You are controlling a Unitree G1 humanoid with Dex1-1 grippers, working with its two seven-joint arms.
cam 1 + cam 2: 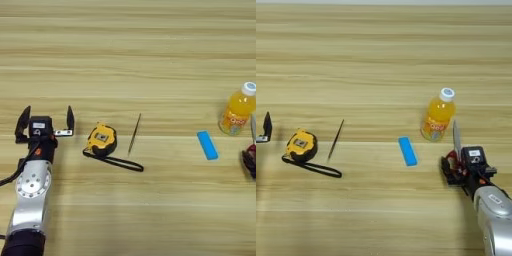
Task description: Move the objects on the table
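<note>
the table (381,50) runs wide and bare behind the bottle (437,115), so the far side offers the most open room. the left gripper (45,122) sits far to the bottle's left about level with the tape measure, its two black fingers spread wide with nothing between them, apparently parked. the right gripper (461,167) is just in front of the bottle and a little to its right, fingers closed around the red handles of the scissors (457,150), whose blade points up toward the bottle and ends close beside it; the grip on the handles likely keeps the blade clear of the arm. a tape measure (301,146) with its black strap lies well left of the bottle, with a thin dark stick (335,139) just beside it. the blue bar (407,151) lies flat in front of the bottle, slightly left, apart from it. the gap between bar and stick looks free for setting things down.
</note>
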